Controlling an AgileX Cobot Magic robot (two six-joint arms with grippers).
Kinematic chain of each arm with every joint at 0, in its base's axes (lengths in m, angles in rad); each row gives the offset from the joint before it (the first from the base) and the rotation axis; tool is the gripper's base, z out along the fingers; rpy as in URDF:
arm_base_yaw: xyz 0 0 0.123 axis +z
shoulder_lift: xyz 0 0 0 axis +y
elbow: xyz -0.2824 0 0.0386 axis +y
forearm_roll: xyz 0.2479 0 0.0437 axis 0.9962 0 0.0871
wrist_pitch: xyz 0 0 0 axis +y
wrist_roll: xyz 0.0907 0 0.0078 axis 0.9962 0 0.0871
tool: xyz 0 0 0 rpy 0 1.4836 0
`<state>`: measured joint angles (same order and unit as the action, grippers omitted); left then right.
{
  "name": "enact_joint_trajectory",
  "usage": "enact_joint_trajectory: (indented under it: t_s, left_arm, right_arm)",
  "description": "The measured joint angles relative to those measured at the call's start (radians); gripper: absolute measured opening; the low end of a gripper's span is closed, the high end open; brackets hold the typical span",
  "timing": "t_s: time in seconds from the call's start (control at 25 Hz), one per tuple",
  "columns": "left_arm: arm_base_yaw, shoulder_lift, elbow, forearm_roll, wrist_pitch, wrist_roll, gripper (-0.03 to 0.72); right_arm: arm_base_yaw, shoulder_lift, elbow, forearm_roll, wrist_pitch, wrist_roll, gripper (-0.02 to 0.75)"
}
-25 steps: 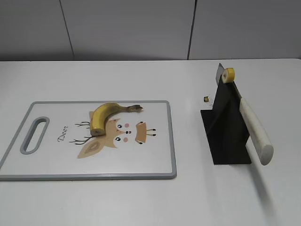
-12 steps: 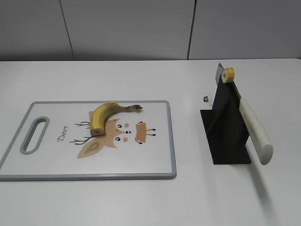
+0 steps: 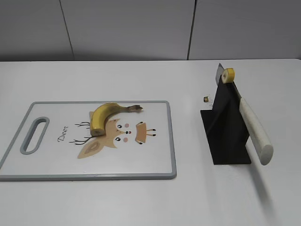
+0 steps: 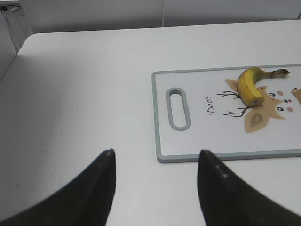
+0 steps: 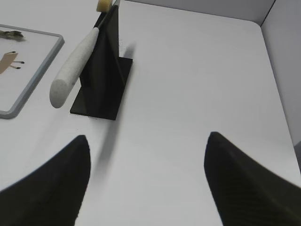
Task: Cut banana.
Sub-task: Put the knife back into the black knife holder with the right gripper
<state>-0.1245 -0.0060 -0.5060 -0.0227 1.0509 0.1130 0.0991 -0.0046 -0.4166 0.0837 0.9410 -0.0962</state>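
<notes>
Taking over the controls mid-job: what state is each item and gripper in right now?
banana: lying on the cutting board, one end already cut blunt, nothing touching it
cutting board: flat on the table
knife: resting tilted in its black stand, handle free
banana slice: stuck up by the blade
left gripper: open, empty
right gripper: open, empty

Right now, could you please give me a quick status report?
Both hands open, empty: left, right. Banana on cutting board, untouched. Knife racked. Nothing blocking.

cutting board [image 3: 155, 160], knife [image 3: 254, 132], black stand [image 3: 225, 136]
</notes>
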Motion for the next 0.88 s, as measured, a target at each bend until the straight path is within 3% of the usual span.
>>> enact_joint_trajectory:
  t_s: [0.88]
  left_arm:
    - [0.000, 0.000, 0.000, 0.000, 0.000, 0.000, 0.540]
  right_arm:
    - [-0.016, 0.000, 0.000, 0.003, 0.000, 0.000, 0.571]
